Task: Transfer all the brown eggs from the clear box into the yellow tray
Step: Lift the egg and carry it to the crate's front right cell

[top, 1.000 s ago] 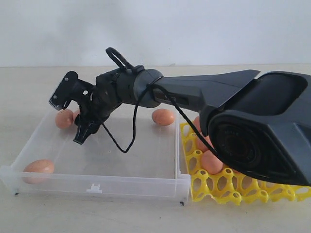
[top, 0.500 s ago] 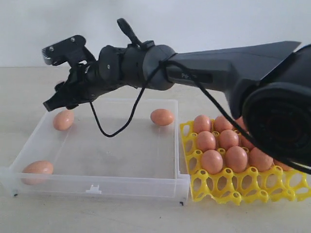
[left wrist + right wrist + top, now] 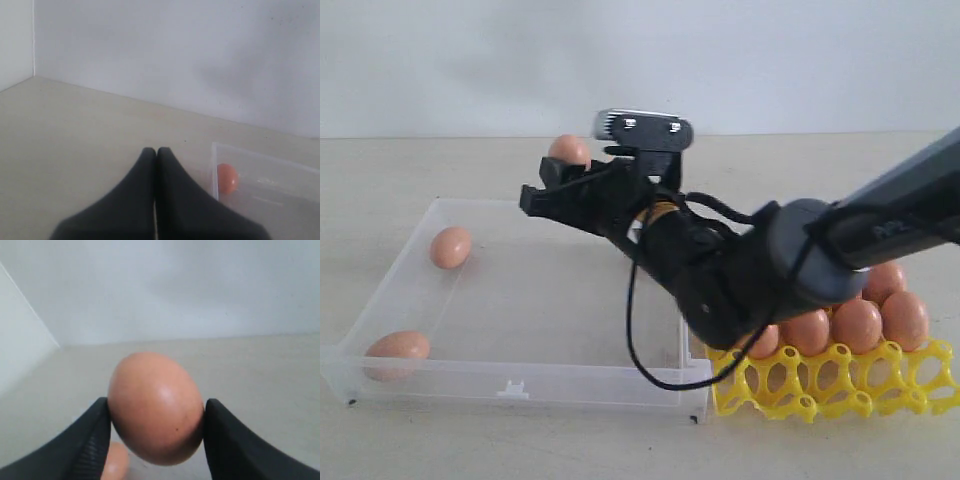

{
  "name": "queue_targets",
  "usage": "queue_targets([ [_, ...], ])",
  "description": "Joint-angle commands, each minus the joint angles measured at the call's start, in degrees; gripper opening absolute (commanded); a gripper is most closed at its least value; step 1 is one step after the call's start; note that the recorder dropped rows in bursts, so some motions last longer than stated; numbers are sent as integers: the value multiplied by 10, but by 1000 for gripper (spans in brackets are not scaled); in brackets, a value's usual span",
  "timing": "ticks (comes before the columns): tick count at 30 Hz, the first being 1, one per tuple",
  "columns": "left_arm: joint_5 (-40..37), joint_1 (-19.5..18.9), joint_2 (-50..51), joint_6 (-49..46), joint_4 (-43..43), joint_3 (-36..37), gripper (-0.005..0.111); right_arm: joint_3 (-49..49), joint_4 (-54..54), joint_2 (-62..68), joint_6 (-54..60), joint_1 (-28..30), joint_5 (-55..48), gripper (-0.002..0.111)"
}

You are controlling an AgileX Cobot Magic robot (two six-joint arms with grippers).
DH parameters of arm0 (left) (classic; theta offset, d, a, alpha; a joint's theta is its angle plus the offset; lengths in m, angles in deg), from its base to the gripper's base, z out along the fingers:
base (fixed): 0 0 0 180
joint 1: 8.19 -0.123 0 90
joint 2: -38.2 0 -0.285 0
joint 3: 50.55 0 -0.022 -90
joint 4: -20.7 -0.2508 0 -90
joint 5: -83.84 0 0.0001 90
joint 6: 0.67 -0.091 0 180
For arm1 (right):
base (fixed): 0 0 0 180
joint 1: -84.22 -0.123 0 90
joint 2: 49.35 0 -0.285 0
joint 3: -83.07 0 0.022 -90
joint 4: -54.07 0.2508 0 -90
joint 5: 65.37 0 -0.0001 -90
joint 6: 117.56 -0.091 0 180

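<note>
We've got the right gripper clamped on one brown egg, up in the air above the far side of the clear box. The yellow tray sits to its right and nearer, so the carry goes right and toward the near side. That's clearly the right arm's job. The left gripper is pinched shut on nothing, off the box's left.

The right wrist view shows the pads on the egg's narrow waist, long axis crosswise to the squeeze, which the exterior view barely hints at. The exterior view does give us the two eggs lying in the box, and maybe there are more behind the arm.
</note>
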Motion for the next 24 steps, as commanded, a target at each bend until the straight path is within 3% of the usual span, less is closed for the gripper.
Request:
queue_targets([
  [1,20,4,2,-85,68,2,-4,94,-252,-40,-219,89,182,-1],
  [5,21,4,2,-88,73,2,-4,179,-441,-84,-324,233,182,-1],
  [11,19,4,2,-86,66,2,-4,347,-627,-243,-326,425,182,-1],
  [13,19,4,2,-68,66,2,-4,409,-684,-304,-322,445,165,-1],
  [16,19,4,2,-42,66,2,-4,444,-761,-346,-315,444,52,-1],
  [20,19,4,2,-42,66,2,-4,449,-751,-334,-313,444,-7,-1],
  [24,19,4,2,-41,66,2,-4,430,-731,-260,-320,444,-3,-1],
])
